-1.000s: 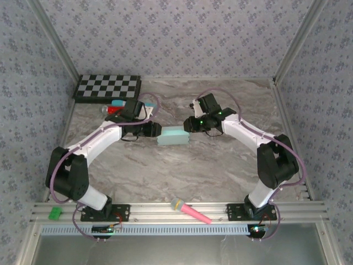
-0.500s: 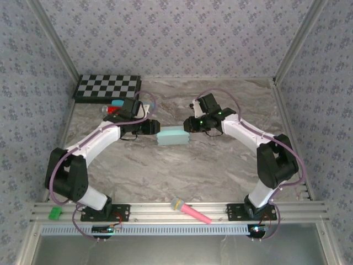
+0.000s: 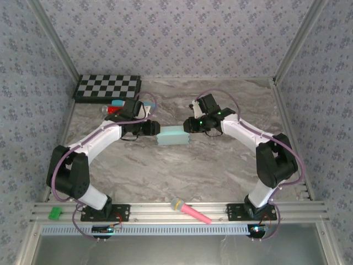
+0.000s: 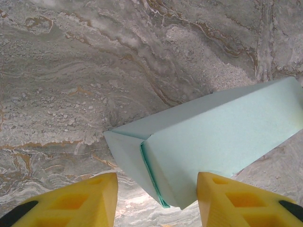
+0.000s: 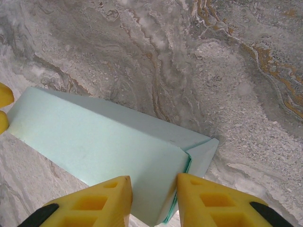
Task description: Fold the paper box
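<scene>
Presently, items catalogued left to right, each placed against the paper box (image 3: 173, 135).

1. Checkerboard (image 3: 107, 87): black and white, flat on the marble table (image 3: 165, 176), well to the far left of the box.
2. Left gripper (image 3: 154, 128): at the box's left end. Its wrist view has the yellow fingers (image 4: 80, 198) spread, with the end of the box between them. Bare table shows between the left-hand finger and the end flap, so nothing is pinched.
3. Paper box: mid-table, lying flat, its long axis running left to right from one gripper to the other. Each arm faces one short end, and neither is clearly nearer. Judgement: any coming move turns on this end-on line-up, since the short ends are what the fingers can reach.
   Appearance: pale aqua thin card, already a closed oblong with clean, flat long faces. At both ends a flap edge stands slightly proud and layered card shows in the seam, so the ends look tucked but not fully seated.
4. Right gripper (image 3: 189, 126): at the box's right end. Its fingers (image 5: 99, 201) stand partly apart around the end corner. Whether they press the card cannot be told.
</scene>
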Controlling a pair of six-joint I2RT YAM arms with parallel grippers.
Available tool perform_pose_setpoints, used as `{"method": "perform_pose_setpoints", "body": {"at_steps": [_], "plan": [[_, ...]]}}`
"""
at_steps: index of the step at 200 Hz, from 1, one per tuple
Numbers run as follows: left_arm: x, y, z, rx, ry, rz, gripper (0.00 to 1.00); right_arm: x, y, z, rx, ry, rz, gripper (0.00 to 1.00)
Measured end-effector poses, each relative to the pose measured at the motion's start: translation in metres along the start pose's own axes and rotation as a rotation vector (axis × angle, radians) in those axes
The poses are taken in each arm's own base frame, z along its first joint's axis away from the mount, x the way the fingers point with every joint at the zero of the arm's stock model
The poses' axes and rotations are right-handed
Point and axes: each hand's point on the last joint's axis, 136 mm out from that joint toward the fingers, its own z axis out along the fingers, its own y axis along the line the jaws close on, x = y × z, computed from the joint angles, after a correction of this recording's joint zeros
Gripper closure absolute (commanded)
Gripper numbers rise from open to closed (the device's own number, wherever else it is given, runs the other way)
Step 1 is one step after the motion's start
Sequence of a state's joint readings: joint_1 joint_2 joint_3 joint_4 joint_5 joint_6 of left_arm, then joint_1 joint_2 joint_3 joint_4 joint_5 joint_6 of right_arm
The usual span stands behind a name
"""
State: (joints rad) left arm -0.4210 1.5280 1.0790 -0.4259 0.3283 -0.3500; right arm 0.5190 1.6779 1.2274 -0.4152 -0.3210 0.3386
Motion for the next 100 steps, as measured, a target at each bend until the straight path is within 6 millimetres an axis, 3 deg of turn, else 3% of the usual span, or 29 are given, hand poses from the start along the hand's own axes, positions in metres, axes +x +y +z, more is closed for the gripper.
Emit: {"method": "perform_pose_setpoints", "body": {"at_steps": [100], "plan": [[0.0046, 0.004, 0.0046, -0.01, 0.017, -0.006, 0.54, 0.0022, -0.0021, 0.0026, 0.063, 0.003, -0.036, 0.67]]}}
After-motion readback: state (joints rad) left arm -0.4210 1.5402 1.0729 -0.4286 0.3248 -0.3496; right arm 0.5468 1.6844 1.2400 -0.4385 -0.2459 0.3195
